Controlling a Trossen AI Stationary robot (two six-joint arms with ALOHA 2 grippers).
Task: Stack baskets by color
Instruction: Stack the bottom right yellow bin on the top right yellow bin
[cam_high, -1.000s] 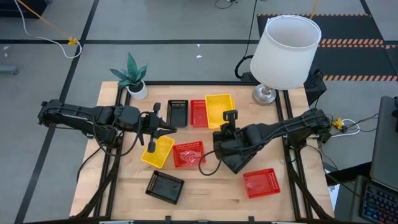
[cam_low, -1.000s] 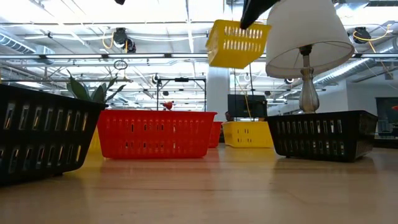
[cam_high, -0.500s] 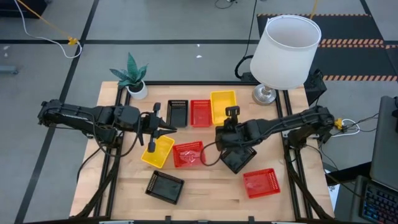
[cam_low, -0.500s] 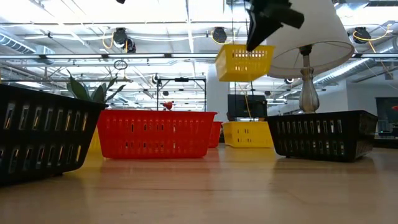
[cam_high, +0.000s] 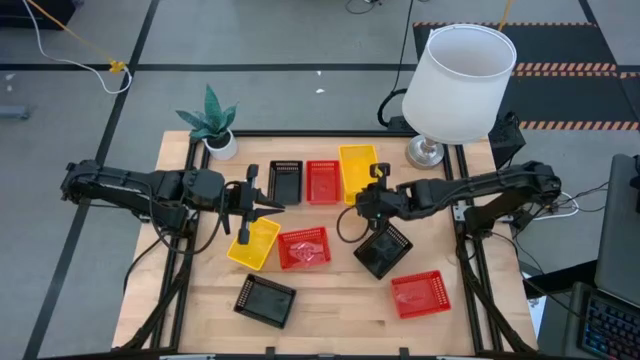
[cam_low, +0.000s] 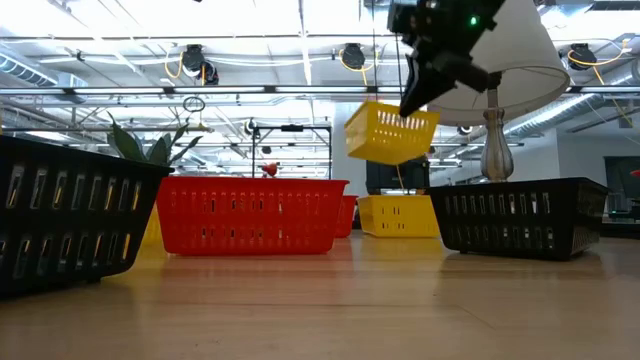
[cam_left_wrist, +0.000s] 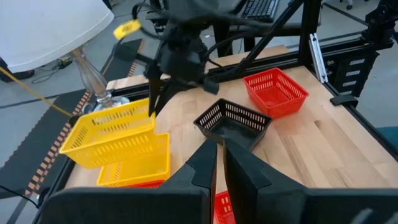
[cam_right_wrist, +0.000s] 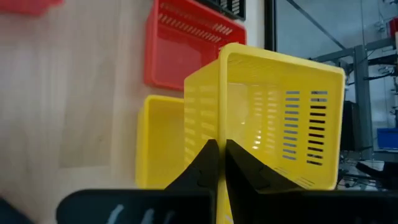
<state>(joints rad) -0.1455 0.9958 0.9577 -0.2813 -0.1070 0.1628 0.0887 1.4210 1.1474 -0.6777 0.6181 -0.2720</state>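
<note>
Baskets sit scattered over the wooden table (cam_high: 330, 300), all looking empty. Toward the left edge the left gripper (cam_high: 262, 203) hangs with its fingers almost together, holding nothing, high above a yellow basket (cam_high: 253, 243) lying on the wood. Nearer the front edge is a black basket (cam_high: 265, 300). At the back edge stands a row — a second black basket (cam_high: 285, 180), then a red basket (cam_high: 322, 181), then another yellow one (cam_high: 357, 186) on the table. Over that last one the right gripper (cam_high: 368, 200) is pinched shut on the wall of a lifted yellow basket (cam_low: 391, 132), which hangs tilted in the air, clear of the one below. Around the middle lie a second red basket (cam_high: 303, 247) and a third black basket (cam_high: 382, 249); a third red basket (cam_high: 420, 293) is near the front right corner.
</note>
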